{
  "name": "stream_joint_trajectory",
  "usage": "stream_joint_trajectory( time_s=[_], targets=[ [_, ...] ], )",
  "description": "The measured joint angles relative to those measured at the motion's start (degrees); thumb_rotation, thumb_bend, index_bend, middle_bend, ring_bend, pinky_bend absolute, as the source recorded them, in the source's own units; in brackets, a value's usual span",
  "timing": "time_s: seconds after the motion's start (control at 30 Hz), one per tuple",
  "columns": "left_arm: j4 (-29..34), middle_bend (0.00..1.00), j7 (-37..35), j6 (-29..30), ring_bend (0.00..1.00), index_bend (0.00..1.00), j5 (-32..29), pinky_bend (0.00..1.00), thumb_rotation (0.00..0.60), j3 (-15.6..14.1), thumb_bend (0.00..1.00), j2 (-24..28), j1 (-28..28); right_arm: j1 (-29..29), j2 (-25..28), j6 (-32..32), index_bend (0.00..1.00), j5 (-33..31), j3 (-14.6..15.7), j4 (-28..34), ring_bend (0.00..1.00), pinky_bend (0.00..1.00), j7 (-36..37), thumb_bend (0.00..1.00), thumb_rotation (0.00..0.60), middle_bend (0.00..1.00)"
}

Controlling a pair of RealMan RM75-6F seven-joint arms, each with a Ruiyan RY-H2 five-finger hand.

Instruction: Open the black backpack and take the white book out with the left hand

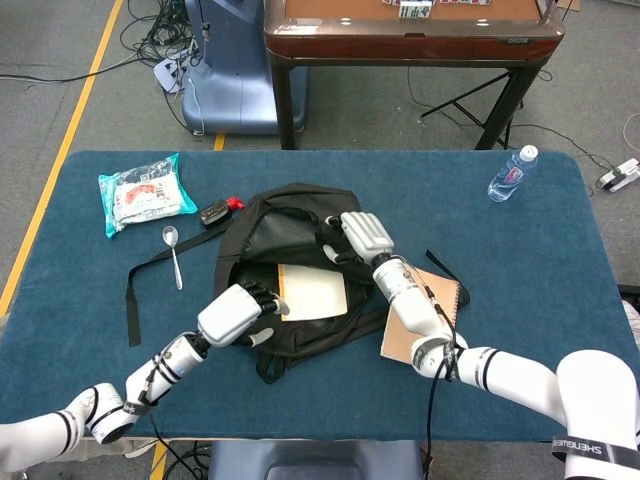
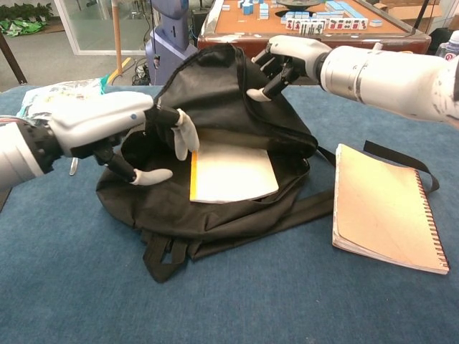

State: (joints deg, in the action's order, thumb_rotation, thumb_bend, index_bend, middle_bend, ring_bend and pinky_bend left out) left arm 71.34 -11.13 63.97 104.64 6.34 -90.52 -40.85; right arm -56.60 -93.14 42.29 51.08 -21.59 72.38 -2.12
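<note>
The black backpack (image 1: 262, 232) lies mid-table with its mouth wide open. My right hand (image 1: 365, 236) grips the upper flap (image 2: 215, 86) and holds it lifted, seen in the chest view (image 2: 287, 56) too. The white book (image 1: 312, 292) with an orange spine lies exposed inside the opening (image 2: 233, 175). My left hand (image 1: 236, 312) is at the bag's left rim with its fingers spread, just beside the book's spine edge. In the chest view this left hand (image 2: 122, 132) holds nothing, its fingertips (image 2: 183, 137) hovering close to the book.
A brown spiral notebook (image 1: 438, 298) lies right of the bag, under my right forearm. A spoon (image 1: 173, 252), a snack packet (image 1: 145, 195), a small black and red gadget (image 1: 216, 211) and a loose strap (image 1: 138, 290) lie left. A water bottle (image 1: 512, 174) stands far right.
</note>
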Motion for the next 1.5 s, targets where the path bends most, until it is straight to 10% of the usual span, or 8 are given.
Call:
stream_joint_trajectory(
  time_s=[0.53,1.5],
  targets=[
    [-26.86,0.41,1.3,0.99,0.36,0.32,1.47,0.36,0.6,-4.72,0.26,-14.11,-6.41,1.13,1.48,-0.47,0.67,-0.18,1.73,2.28,0.43,0.39,0.78,0.47,0.6,0.57],
    [-37.72,0.4,-1.59,1.47,0.35,0.33,-5.28,0.36,0.6,-6.81,0.24,-21.73,-8.19,0.98,0.64,-1.25,0.67,-0.74,2.42,0.59,0.43,0.39,1.75,0.46,0.6,0.57]
  ],
)
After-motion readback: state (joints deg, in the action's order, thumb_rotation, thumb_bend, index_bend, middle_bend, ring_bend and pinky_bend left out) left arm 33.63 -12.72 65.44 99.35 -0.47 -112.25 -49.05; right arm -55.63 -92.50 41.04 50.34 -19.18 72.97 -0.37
